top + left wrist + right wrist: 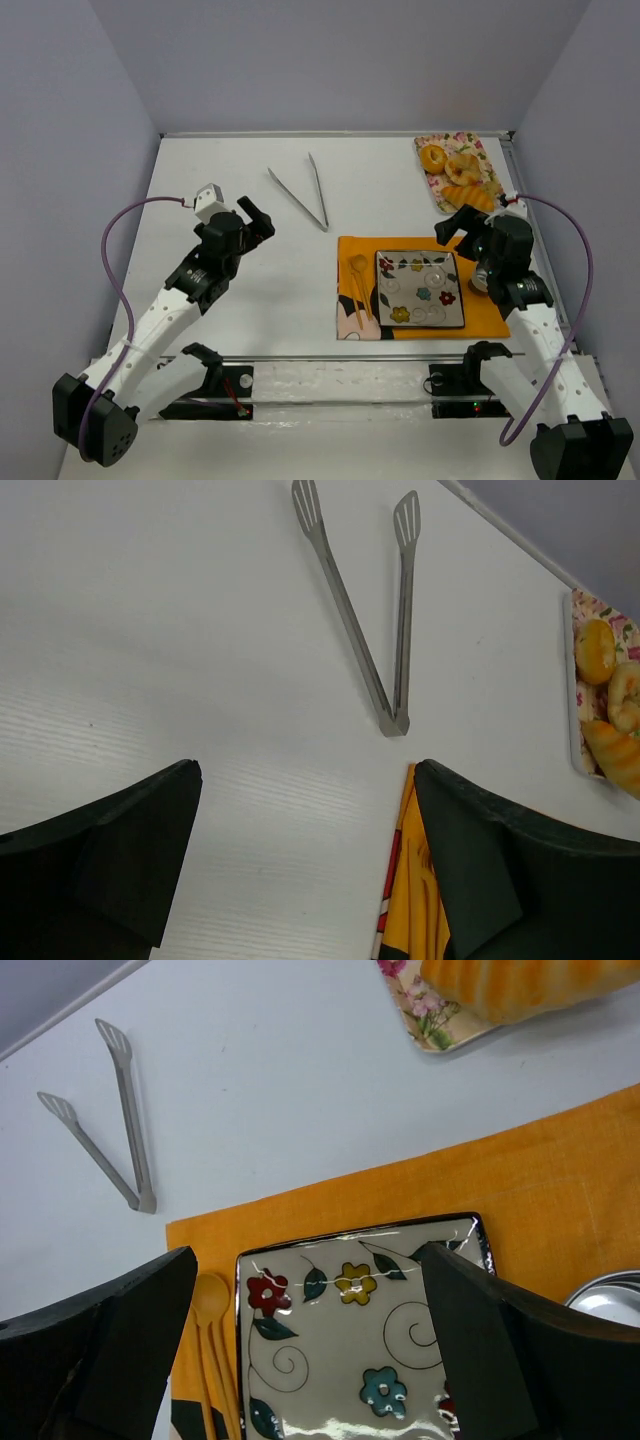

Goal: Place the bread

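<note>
You are starting the pick: the left tool (258, 220) and right tool (458, 222) are hanging released, grasping nothing. The croissant (468, 196) is lying on the floral tray (440, 141) at 12 o'clock from the right tool, with its long axis running roughly 10-to-4 o'clock. The next move likely calls for straddling it crosswise, then carrying it to the flowered plate (420, 290).

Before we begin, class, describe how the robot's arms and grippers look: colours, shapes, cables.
Both the left arm and right arm have white links with black joints and black bases. A purple cable loops outside each. The left gripper and right gripper are black, with two broad wedge-shaped fingers.
</note>
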Motion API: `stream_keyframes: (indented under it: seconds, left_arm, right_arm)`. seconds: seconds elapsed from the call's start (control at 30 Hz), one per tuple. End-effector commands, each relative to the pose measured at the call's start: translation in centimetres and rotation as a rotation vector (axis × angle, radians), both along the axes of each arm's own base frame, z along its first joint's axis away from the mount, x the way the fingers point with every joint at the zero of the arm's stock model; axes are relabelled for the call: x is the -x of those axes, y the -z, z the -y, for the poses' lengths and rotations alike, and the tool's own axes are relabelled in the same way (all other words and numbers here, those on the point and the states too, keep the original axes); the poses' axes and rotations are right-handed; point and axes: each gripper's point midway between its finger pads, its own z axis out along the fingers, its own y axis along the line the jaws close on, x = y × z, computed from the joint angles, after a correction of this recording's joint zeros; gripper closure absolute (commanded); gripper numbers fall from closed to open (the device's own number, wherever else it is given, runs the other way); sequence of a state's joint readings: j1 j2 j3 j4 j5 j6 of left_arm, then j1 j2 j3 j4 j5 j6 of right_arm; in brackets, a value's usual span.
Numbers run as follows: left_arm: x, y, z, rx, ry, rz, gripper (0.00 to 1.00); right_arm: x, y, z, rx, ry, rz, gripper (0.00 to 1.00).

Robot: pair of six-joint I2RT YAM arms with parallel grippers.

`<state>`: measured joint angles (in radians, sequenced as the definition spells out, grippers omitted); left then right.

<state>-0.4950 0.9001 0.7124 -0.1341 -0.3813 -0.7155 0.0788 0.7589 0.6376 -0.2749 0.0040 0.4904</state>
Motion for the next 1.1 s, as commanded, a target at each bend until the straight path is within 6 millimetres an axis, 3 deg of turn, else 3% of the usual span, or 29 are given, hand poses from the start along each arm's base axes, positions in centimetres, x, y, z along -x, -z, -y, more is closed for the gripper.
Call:
stream_keyframes:
  seconds: [0.0, 0.2, 0.23, 0.3, 0.33, 0.37, 0.43, 0.47, 0.5, 0.53, 0.57, 0.6, 0.63, 0.67, 0.7, 0.73, 0.77, 0.8, 1.0, 1.03, 1.07]
  left_arm:
    - [-0.4, -0.7, -0.7, -0.005, -0.040, 0.032, 0.01]
    - [-0.5, -0.8, -1.0, -0.011, -0.054, 0.040, 0.01]
    - [-0.5, -0.8, -1.1, -0.009, -0.059, 0.043, 0.01]
    - [-0.5, -0.9, -1.3, -0.007, -0.069, 0.047, 0.01]
    - [-0.5, -1.0, -1.4, -0.007, -0.078, 0.052, 0.01]
    - [-0.5, -1.0, -1.5, -0.009, -0.081, 0.051, 0.01]
    - [-0.6, -1.1, -1.6, -0.009, -0.092, 0.054, 0.01]
    - [-0.7, -1.1, -1.7, -0.010, -0.095, 0.052, 0.01]
    - [-0.7, -0.9, -1.7, -0.015, -0.099, 0.044, 0.01]
    - [-0.7, -0.9, -1.9, -0.018, -0.105, 0.036, 0.01]
    - [-0.7, -0.8, -1.9, -0.019, -0.109, 0.031, 0.01]
    - [-0.8, -0.6, -2.0, -0.023, -0.113, 0.023, 0.01]
    - [-0.9, -0.6, -2.1, -0.022, -0.119, 0.020, 0.01]
    - [-0.8, -0.4, -2.1, -0.025, -0.120, 0.011, 0.01]
    - [-0.9, -0.5, -2.0, -0.024, -0.116, 0.008, 0.01]
    - [-0.9, -0.3, -2.1, -0.028, -0.117, 0.000, 0.01]
    - [-0.9, -0.3, -2.1, -0.029, -0.117, -0.003, 0.01]
    - [-0.9, -0.3, -2.2, -0.029, -0.119, -0.003, 0.01]
    - [-1.0, -0.4, -2.3, -0.031, -0.122, -0.009, 0.01]
    - [-1.1, -0.6, -2.3, -0.028, -0.124, -0.004, 0.01]
    - [-1.1, -0.7, -2.3, -0.029, -0.122, 0.000, 0.01]
  right_arm:
    - [-0.9, -2.5, 0.2, 0.006, 0.004, 0.111, 0.00]
    - [-1.4, -2.6, -3.3, 0.040, -0.241, 0.158, 0.00]
    - [-1.7, -3.5, -4.0, 0.053, -0.274, 0.171, 0.00]
    - [-2.1, -3.7, -6.0, 0.105, -0.320, 0.160, 0.00]
    - [-2.8, -2.7, -7.0, 0.148, -0.350, 0.121, 0.00]
    - [-3.4, -3.9, -8.3, 0.165, -0.378, 0.140, 0.00]
    - [-3.7, -3.8, -12.2, 0.207, -0.496, 0.135, 0.00]
    - [-5.2, -3.4, -13.9, 0.235, -0.525, 0.110, 0.00]
    - [-5.2, -3.0, -16.5, 0.264, -0.585, 0.105, 0.00]
    - [-7.1, -2.1, -18.2, 0.333, -0.612, 0.085, 0.00]
    - [-7.1, 0.6, -19.2, 0.369, -0.653, 0.029, 0.00]
    - [-8.6, -1.1, -21.1, 0.373, -0.671, 0.064, 0.00]
    - [-9.3, -0.3, -22.0, 0.395, -0.692, 0.042, 0.00]
    - [-10.1, 2.6, -23.7, 0.416, -0.735, -0.016, 0.00]
    - [-11.5, 1.0, -25.3, 0.417, -0.747, 0.023, 0.00]
    - [-11.8, 1.7, -26.5, 0.423, -0.785, 0.011, 0.00]
    - [-12.8, 4.6, -27.2, 0.444, -0.796, -0.048, 0.00]
    - [-14.3, 3.2, -28.3, 0.440, -0.798, -0.017, 0.00]
    - [-17.5, 8.3, -31.0, 0.486, -0.825, -0.149, 0.00]
    - [-17.6, 10.7, -31.0, 0.499, -0.834, -0.205, 0.00]
    - [-18.6, 9.8, -31.6, 0.519, -0.843, -0.169, 0.00]
